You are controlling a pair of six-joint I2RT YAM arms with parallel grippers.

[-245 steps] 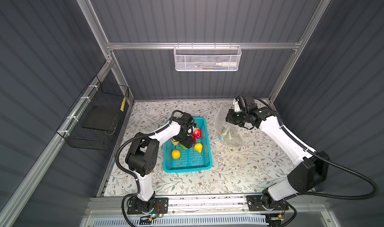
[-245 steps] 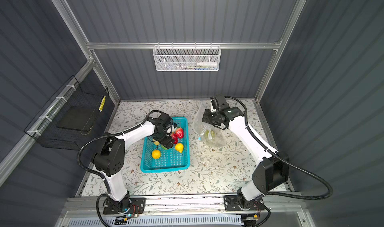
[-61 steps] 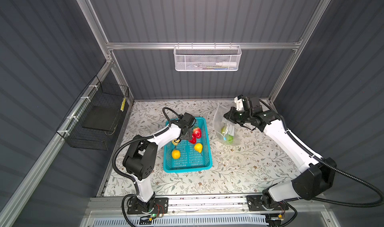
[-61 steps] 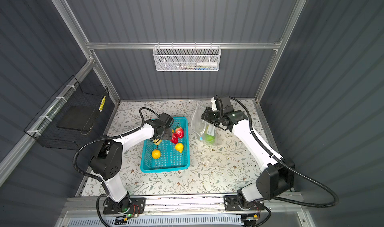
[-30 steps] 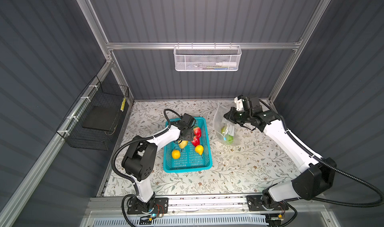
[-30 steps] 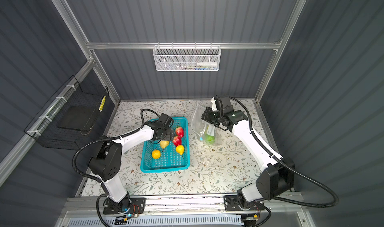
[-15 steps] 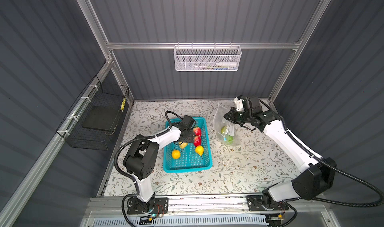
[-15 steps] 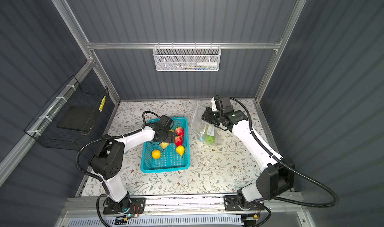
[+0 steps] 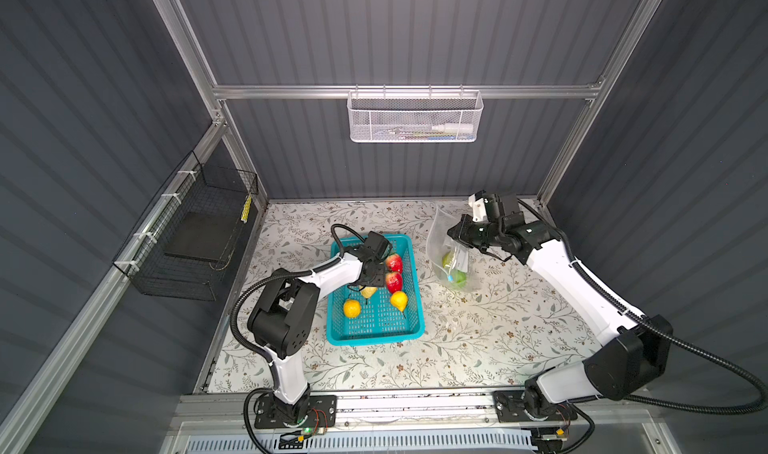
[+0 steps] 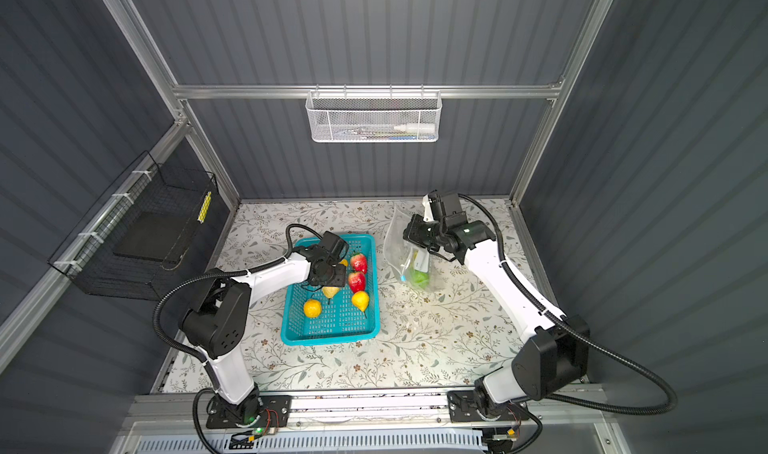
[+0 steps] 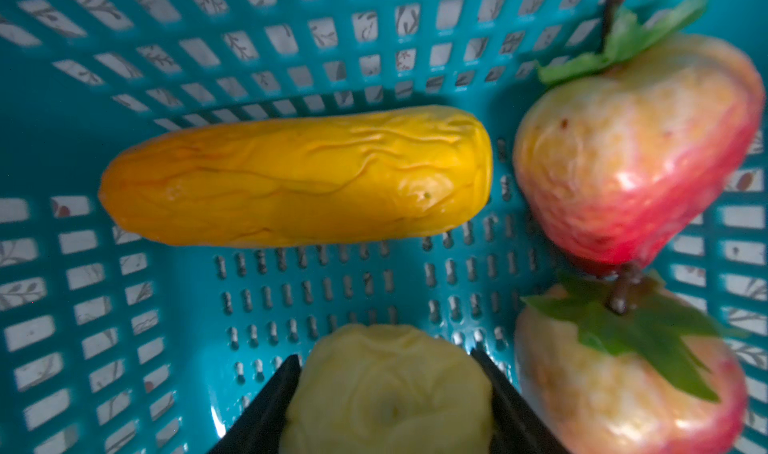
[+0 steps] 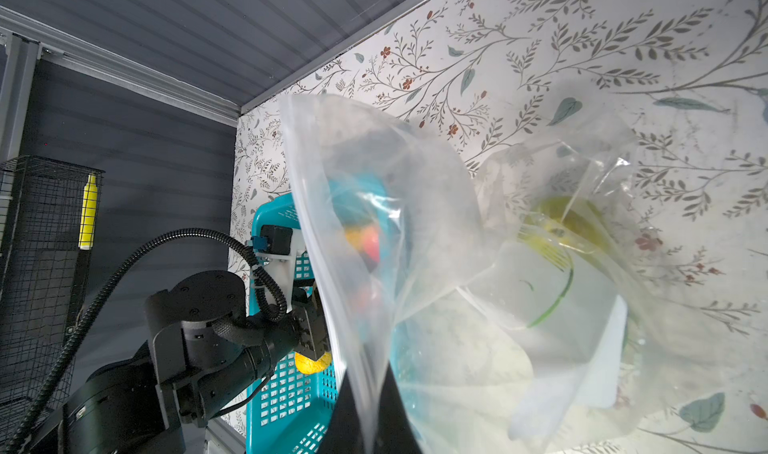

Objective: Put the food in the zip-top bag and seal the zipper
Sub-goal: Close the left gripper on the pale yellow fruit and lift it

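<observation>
My right pincer (image 12: 365, 394) is pressed together on the rim of the zip-top bag (image 12: 415, 223). It pinches the clear film and holds it up so that the mouth gapes toward the teal basket (image 9: 374, 321). Held so, the bag can take fruit from that side. The green fruit (image 9: 455, 275) already lies in the bag's bottom, which rests on the counter (image 9: 478, 340).

My left pincer (image 11: 385, 358) is down in the basket, its black fingers (image 11: 274, 394) standing on either side of the pale yellow oval (image 11: 386, 398), right against it. Whether they bear on it firmly enough to lift I cannot tell from so close and blurred a view. I judge this fruit to be the next one for the bag.

The orange oblong (image 11: 291, 178) lies just beyond it, by the basket wall. The two red-and-yellow fruits touch one another along the side nearer the bag. A round citrus (image 9: 352, 308) and a yellow pointed fruit (image 9: 399, 300) lie apart toward the basket's near end.

The counter wears a pale cover printed with leafy sprigs. Dark grey ribbed walls in an aluminium frame close it in. A white mesh tray (image 9: 413, 117) hangs on the back wall and a black wire basket (image 9: 195, 232) on the left one.
</observation>
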